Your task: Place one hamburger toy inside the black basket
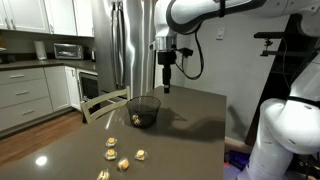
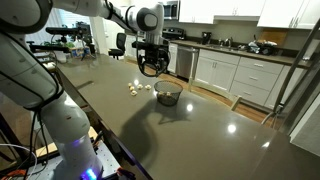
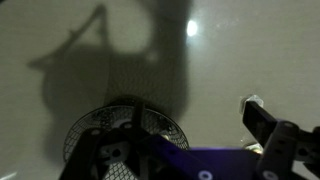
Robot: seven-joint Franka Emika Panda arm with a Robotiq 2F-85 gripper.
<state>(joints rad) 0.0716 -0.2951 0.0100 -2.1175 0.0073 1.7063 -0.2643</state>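
The black basket (image 1: 146, 103) stands on the dark table and shows in both exterior views (image 2: 167, 94). In the wrist view it is at the lower left (image 3: 92, 122). A hamburger toy (image 1: 135, 119) shows through the mesh low in the basket and seems to lie inside. Several more hamburger toys (image 1: 111, 154) lie loose near the table's front, and in an exterior view they sit beside the basket (image 2: 138, 88). My gripper (image 1: 166, 80) hangs above and just beside the basket (image 2: 150, 68), open and empty, with its fingers spread wide in the wrist view (image 3: 175, 140).
The table (image 1: 200, 110) is a dark glossy counter. A steel fridge (image 1: 128, 45) and white kitchen cabinets (image 1: 25, 95) stand behind it. Its edge (image 2: 110, 130) runs close to the robot base.
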